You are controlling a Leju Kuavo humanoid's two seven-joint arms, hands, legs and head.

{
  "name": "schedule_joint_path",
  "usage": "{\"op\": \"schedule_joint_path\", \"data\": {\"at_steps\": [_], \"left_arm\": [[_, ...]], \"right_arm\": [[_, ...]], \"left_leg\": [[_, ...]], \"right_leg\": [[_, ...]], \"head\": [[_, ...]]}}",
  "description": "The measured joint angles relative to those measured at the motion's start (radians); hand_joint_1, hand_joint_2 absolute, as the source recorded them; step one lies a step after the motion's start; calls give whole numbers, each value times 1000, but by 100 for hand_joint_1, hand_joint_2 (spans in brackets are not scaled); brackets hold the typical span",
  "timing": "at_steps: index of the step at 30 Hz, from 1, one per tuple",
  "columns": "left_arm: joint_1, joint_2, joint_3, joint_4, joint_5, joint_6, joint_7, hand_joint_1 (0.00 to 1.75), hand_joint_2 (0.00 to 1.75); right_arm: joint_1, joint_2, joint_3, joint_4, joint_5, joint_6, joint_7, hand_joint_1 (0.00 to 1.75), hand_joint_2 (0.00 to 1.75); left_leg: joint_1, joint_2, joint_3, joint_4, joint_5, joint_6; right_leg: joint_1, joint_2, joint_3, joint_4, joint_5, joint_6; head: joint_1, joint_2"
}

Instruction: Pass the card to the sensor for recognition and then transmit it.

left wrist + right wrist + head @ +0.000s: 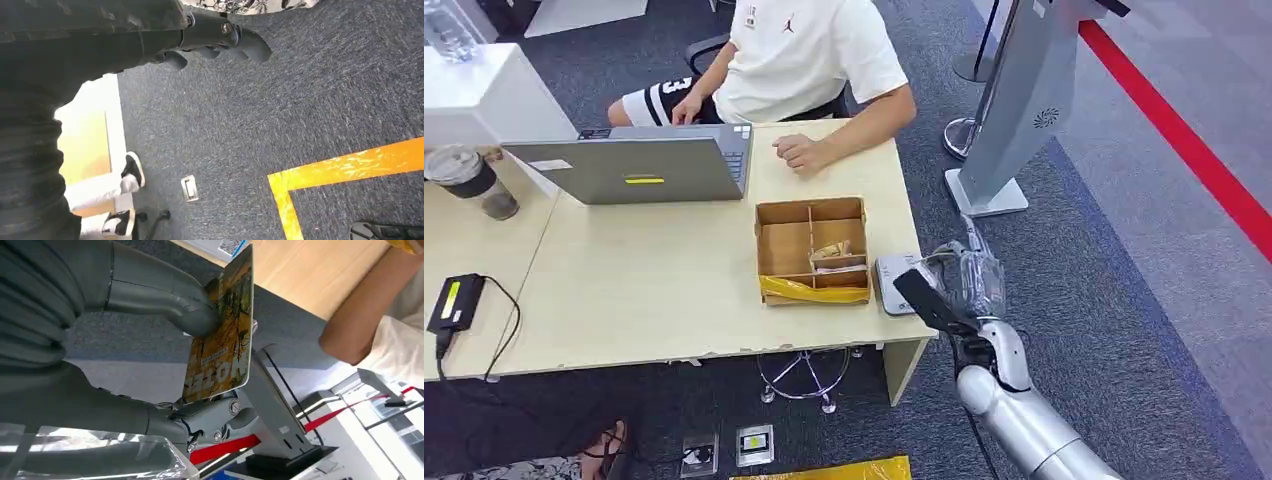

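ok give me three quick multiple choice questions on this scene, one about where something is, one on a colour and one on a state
1. Where does the cardboard box sit?
A. on the desk, near its right end
B. on the carpet
C. on the laptop

2. What colour is the tape on the carpet in the left wrist view?
A. blue
B. yellow-orange
C. white

3. What is the right hand doing?
A. hanging with nothing in it
B. pressing the laptop
C. holding a card

Answers:
1 A, the head view shows the box on the desk top by the small grey sensor.
2 B, the strip forms a yellow-orange corner.
3 C, the thumb presses a yellow printed card against the fingers.
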Motion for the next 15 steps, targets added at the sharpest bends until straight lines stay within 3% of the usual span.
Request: {"op": "schedule_joint_path", "data": {"at_steps": [8, 15], "left_arm": [[0, -3, 2, 0, 13, 14, 26, 0, 175], [-1, -13, 2, 0, 21, 30, 38, 0, 175]], "right_arm": [[5, 4, -7, 39, -30, 3, -30, 175, 175], [5, 56, -4, 132, -53, 2, -97, 175, 175]], "left_leg": [[0, 0, 0, 0, 0, 0], [0, 0, 0, 0, 0, 0]], "right_leg": [[0, 0, 0, 0, 0, 0], [0, 0, 0, 0, 0, 0]], "head": [[0, 0], [0, 0]]}}
